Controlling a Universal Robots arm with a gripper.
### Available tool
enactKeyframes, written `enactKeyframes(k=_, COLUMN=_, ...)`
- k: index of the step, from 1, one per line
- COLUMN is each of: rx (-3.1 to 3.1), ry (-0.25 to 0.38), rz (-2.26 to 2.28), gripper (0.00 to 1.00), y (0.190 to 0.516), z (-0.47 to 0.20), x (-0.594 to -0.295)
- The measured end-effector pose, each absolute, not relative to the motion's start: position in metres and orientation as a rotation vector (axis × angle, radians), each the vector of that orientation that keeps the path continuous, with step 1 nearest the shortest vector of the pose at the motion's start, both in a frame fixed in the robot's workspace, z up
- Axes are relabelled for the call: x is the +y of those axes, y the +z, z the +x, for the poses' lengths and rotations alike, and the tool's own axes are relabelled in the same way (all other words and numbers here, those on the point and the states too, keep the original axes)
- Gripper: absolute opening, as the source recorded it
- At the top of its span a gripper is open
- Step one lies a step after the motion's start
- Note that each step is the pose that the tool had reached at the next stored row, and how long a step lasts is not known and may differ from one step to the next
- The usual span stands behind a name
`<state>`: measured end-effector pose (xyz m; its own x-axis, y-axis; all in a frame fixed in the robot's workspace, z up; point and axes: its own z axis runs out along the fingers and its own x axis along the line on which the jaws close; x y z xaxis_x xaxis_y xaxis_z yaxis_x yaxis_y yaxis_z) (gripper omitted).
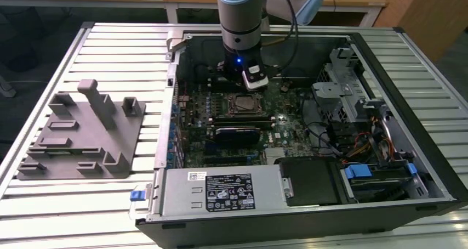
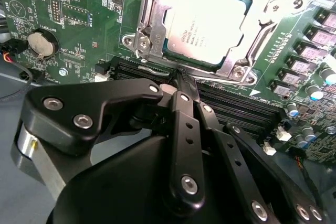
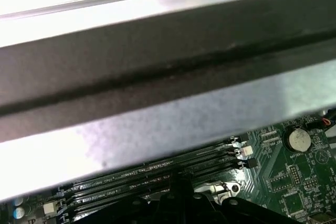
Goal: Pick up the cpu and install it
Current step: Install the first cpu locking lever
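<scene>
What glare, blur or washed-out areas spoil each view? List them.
Second wrist view: glare whitens the cpu lid; the end effector looms dark and soft. First wrist view: the case wall is blurred, bright bands above. Exterior view: even light, little glare.

cpu [image 2: 207, 22]: silvery-grey | motherboard [image 2: 79, 19]: green | end effector [image 2: 181, 85]: black | tray [image 1: 80, 136]: grey

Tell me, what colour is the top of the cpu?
Silvery-grey metal. The cpu shows best in the second wrist view, sitting in its socket.
</scene>
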<state>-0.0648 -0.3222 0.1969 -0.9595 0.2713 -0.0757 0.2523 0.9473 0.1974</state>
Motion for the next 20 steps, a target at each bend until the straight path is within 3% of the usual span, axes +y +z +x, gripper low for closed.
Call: enactKeyframes(k=20, rx=3.021, ry=0.291, rz=0.275, gripper=0.11, y=0.1948, z=-0.0608, x=-0.3214)
